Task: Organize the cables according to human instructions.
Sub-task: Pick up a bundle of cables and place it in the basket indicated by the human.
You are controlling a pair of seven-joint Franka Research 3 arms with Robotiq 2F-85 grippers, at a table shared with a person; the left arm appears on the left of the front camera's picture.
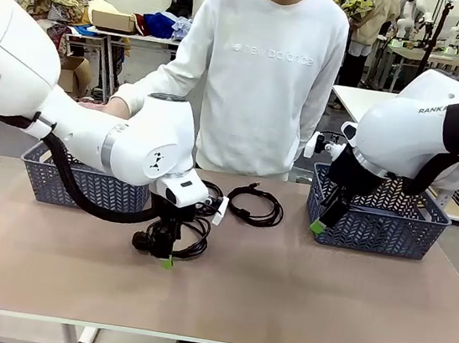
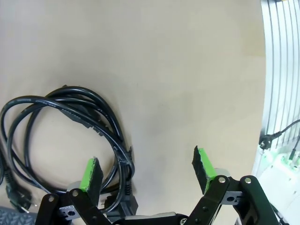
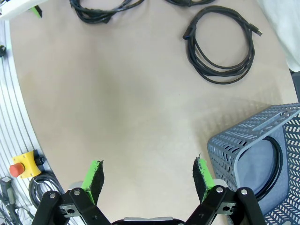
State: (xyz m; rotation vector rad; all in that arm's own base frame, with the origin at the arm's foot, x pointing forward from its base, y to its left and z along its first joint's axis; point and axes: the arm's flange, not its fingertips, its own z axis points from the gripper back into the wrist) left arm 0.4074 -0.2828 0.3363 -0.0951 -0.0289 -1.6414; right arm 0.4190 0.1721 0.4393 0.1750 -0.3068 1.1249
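My left gripper (image 2: 145, 158) hangs spread wide, low over the table (image 2: 187, 70), one pad (image 2: 91, 173) right at the edge of a coiled cable (image 2: 96, 124), nothing pinched. My right gripper (image 3: 147, 161) is spread and empty too, just beside the right basket (image 3: 243, 140), where a black loop (image 3: 280, 159) curves inside, and a second cable (image 3: 222, 47) lies well ahead on the bare tabletop. The left basket (image 1: 84, 182) sits behind my left arm, and I can't tell what's in it.

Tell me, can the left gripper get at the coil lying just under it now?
Probably yes. The left gripper is open and low over the table; the coil lies bare at one finger, nothing on it. A small sideways shift may be needed.
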